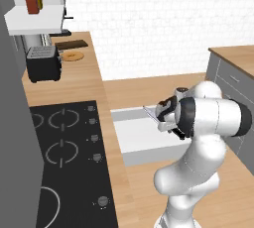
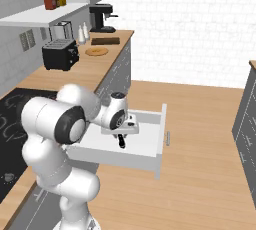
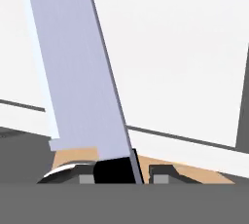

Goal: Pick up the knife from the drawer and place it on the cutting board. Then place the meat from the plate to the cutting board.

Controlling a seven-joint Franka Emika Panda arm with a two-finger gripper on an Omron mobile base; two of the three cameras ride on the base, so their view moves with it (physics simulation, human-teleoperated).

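The hand view is showing the knife [image 3: 80, 67] from very close: its long silver blade is running up and away from the gripper [image 3: 127, 173], and its black handle is sitting between the two dark fingertips [image 3: 165, 172], which are standing narrow and appear to be closed on it. Behind the blade the pale floor and walls of the drawer [image 3: 185, 72] are spreading out, with a strip of tan floor showing below them.

The left base view is giving the wider setting. The gripper [image 1: 166, 118] is hanging over the near right part of the open drawer [image 1: 144, 140], and a thin silver blade [image 1: 150, 113] is sticking out to its left. Far along the counter [image 1: 74, 83], the dark brown cutting board [image 1: 72, 44] is lying just behind the round tan plate [image 1: 73, 56], beside a black toaster [image 1: 43, 63]. A black cooktop [image 1: 64, 162] is lying nearer on the counter.

The right base view is adding the drawer's pale front panel [image 2: 162, 141] pulled out into the room, and the black handle [image 2: 121, 142] is pointing down from the gripper [image 2: 122, 135], above the drawer floor. It is also showing the cutting board [image 2: 105, 40] and plate [image 2: 97, 51] near a coffee machine [image 2: 101, 18]. The meat is too small to make out on the plate.
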